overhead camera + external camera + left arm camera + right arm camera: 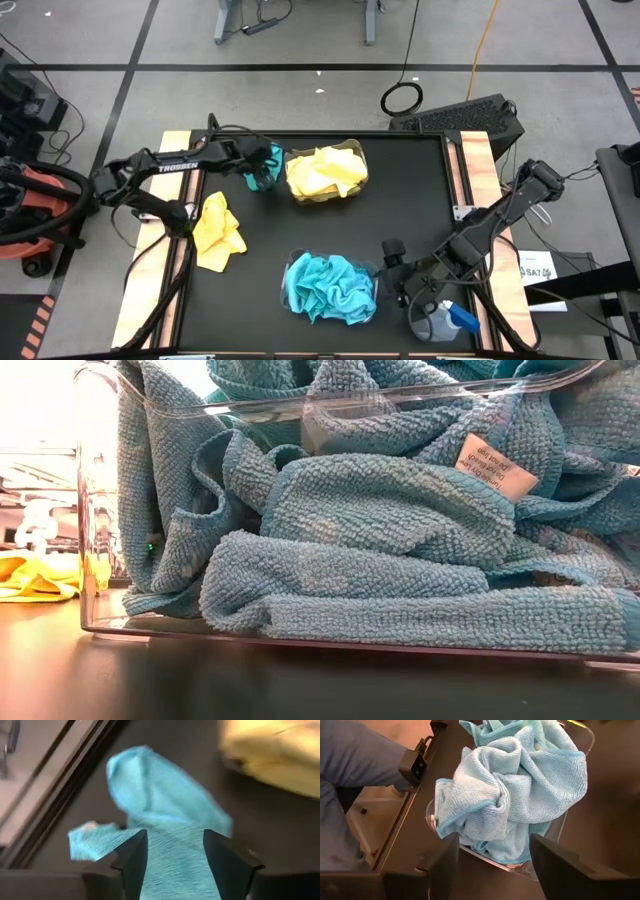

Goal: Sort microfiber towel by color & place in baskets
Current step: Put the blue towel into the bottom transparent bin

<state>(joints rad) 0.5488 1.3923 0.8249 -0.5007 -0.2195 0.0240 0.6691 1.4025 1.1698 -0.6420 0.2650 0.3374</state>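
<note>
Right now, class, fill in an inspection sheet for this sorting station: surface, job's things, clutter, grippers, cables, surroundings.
Surface: black table top with wooden side rails.
Job's things: far basket holds yellow towels; near basket is heaped with blue towels; one loose yellow towel lies on the left side.
Clutter: spray bottle at the near right corner.
Grippers: left gripper is open over a blue towel beside the yellow basket; right gripper is open, empty, facing the blue basket.
Cables: black cable coil and an orange cable on the floor.
Surroundings: grey tiled floor, equipment at both sides.
</note>
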